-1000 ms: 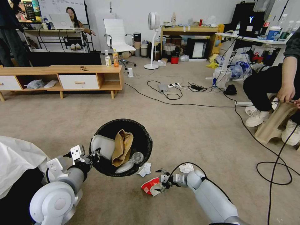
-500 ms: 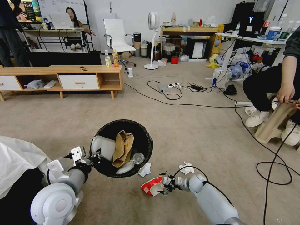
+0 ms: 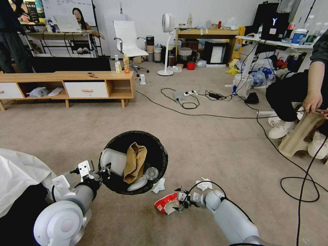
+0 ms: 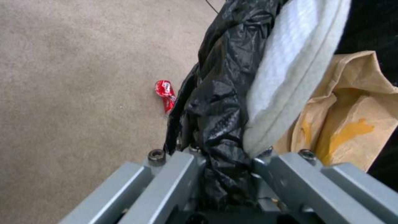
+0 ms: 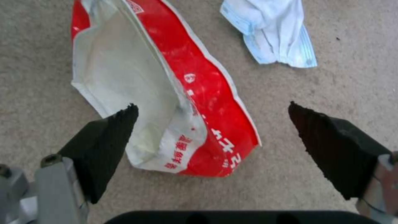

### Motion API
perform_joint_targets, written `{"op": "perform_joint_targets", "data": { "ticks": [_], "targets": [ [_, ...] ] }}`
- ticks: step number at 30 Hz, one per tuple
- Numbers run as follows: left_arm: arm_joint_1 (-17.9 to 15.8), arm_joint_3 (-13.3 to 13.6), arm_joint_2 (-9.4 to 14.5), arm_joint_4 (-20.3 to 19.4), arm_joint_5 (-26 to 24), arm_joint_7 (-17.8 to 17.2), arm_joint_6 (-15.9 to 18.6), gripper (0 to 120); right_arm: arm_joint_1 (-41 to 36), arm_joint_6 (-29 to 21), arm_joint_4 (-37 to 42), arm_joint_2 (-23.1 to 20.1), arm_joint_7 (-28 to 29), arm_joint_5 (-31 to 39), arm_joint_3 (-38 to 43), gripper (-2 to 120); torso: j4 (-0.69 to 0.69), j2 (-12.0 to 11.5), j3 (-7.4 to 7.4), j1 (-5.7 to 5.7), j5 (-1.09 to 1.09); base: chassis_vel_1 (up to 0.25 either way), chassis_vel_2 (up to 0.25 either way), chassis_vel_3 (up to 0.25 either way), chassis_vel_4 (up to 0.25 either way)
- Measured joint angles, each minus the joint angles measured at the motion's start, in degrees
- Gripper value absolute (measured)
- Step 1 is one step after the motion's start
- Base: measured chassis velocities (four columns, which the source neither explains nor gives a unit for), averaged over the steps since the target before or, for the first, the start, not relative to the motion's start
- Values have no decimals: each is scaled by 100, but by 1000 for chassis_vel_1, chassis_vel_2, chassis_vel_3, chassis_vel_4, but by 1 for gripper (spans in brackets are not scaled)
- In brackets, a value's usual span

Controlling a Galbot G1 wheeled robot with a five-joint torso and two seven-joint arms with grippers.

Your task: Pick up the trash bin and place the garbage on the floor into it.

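The trash bin [image 3: 136, 134], lined with a black bag [image 4: 219, 93], hangs from my left gripper [image 3: 104, 169], which is shut on its near rim. Inside lie a brown paper bag [image 3: 134, 162], a white container [image 3: 112, 160] and a clear bottle [image 3: 150, 173]. My right gripper [image 3: 178, 201] is low over the floor [image 3: 212, 143] and open, its fingers [image 5: 112, 130] either side of the flattened red-and-white noodle cup [image 5: 166, 93]. A white tissue and a blue-and-white face mask lie near the cup, the mask just beyond it. A crushed red can [image 4: 165, 93] lies on the carpet past the bin.
Black cables [image 3: 297, 184] loop over the carpet at the right. A seated person [image 3: 300, 92] is at the right edge. A low wooden cabinet [image 3: 68, 87] stands far left, and a white cloth [image 3: 17, 174] lies beside my left arm.
My right arm has sunk slightly closer to the floor at the noodle cup, uncovering more of the tissue behind it. The bin and left gripper have hardly moved.
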Motion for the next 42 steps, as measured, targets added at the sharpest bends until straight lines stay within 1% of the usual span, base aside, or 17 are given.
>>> {"op": "perform_joint_targets", "data": {
  "ticks": [6, 18, 19, 20, 22, 23, 25, 28, 29, 31, 33, 35, 37, 38, 40, 41, 42],
  "targets": [
    [-33, 12, -1, 50, 13, 20, -7, 4, 17, -24, -87, 33, 38, -19, -4, 99, 0, 0, 0, 0, 0, 0, 0, 0, 0],
    [-47, 16, 14, 65, 9, 29, -13, 4, 151, -50, -230, 172, 66, -91, -43, 100, 1, 0, 0, 0, 0, 0, 0, 0, 0],
    [-50, 32, 6, 66, 9, 30, -13, 4, 156, -66, -230, 177, 81, -129, -44, 93, 1, 0, 0, 0, 0, 0, 0, 0, 0],
    [-50, 32, 6, 66, 9, 30, -13, 4, 156, -66, -230, 177, 81, -129, -44, 93, 1, 0, 0, 0, 0, 0, 0, 0, 0],
    [-50, 57, 0, 65, 11, 31, -12, 4, 157, -77, -230, 172, 78, -159, -43, 83, 0, 0, 0, 0, 0, 0, 0, 0, 0],
    [-50, 57, 0, 65, 11, 31, -12, 4, 157, -77, -230, 172, 78, -159, -43, 83, 0, 0, 0, 0, 0, 0, 0, 0, 0],
    [-58, 85, -17, 65, 25, 31, -13, 4, 153, -82, -222, 145, 42, -166, -34, 70, 0, 0, 0, 0, 0, 0, 0, 0, 0],
    [-61, 92, -23, 65, 30, 31, -13, 4, 148, -82, -216, 137, 27, -166, -32, 68, 0, 0, 0, 0, 0, 0, 0, 0, 0],
    [-63, 106, -34, 66, 38, 31, -13, 4, 131, -82, -205, 121, -8, -166, -27, 60, 0, 0, 0, 0, 0, 0, 0, 0, 0],
    [-64, 114, -42, 64, 44, 31, -13, 4, 120, -82, -193, 117, -20, -165, -25, 55, 0, 0, 0, 0, 0, 0, 0, 0, 0],
    [-63, 126, -51, 58, 57, 31, -13, 4, 97, -81, -158, 116, -31, -153, -22, 42, 0, 0, 0, 0, 0, 0, 0, 0, 0],
    [-63, 131, -52, 54, 62, 31, -14, 4, 86, -78, -134, 117, -33, -144, -22, 38, 1, 0, 0, 0, 0, 0, 0, 0, 0],
    [-62, 144, -54, 31, 72, 31, -14, 4, 48, -60, -46, 111, -58, -80, -25, 27, 0, 0, 0, 0, 0, 0, 0, 0, 0],
    [-62, 144, -54, 31, 72, 31, -14, 4, 48, -60, -46, 111, -58, -80, -25, 27, 0, 0, 0, 0, 0, 0, 0, 0, 0],
    [-62, 145, -45, 18, 75, 31, -15, 4, 20, -38, 18, 106, -88, -37, -27, 17, 0, 0, 0, 0, 0, 0, 0, 0, 0],
    [-62, 145, -45, 18, 75, 31, -15, 4, 20, -38, 18, 106, -88, -37, -27, 17, 0, 0, 0, 0, 0, 0, 0, 0, 0],
    [-62, 145, -41, 17, 75, 31, -15, 4, 12, -31, 32, 106, -98, -24, -27, 11, 0, 0, 0, 0, 0, 0, 0, 0, 0]
  ]
}}
